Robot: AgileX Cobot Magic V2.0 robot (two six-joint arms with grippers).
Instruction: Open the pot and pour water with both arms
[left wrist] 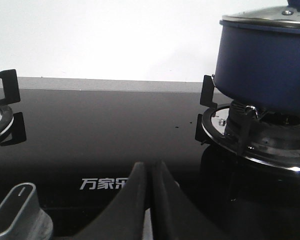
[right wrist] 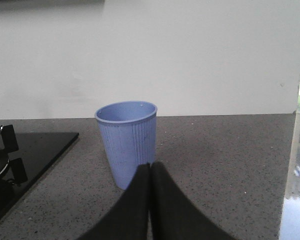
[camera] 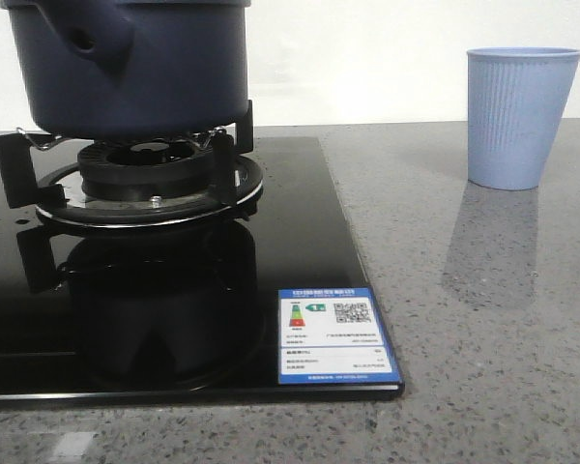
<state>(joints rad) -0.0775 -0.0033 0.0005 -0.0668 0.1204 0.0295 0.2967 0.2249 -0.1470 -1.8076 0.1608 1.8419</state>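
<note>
Dark navy-blue pot [camera: 126,63] seated on the black burner grate [camera: 145,179] of a glass gas cooktop [camera: 174,319], toward the left of the front view. Stubby tubular handle [camera: 87,41] pointing forward-left. In the left wrist view, glass lid [left wrist: 270,15] with metal rim on the pot, blue knob just visible at the frame edge. Pot and burner mirrored in the glossy black glass. Energy label sticker [camera: 333,333] on the cooktop's near right corner.

Light blue ribbed cup [camera: 520,116] upright on the grey speckled tabletop [camera: 483,319], well apart from the pot, off to the right of the cooktop. Cup looks empty from the right wrist view.

Left hand [left wrist: 150,200] low over the cooktop's front edge, fingers pressed together, nothing between them; silver control knob [left wrist: 20,215] near it. Second burner grate [left wrist: 2,107] at far side.

Right hand [right wrist: 150,200] closed likewise, empty, just in front of the cup.
</note>
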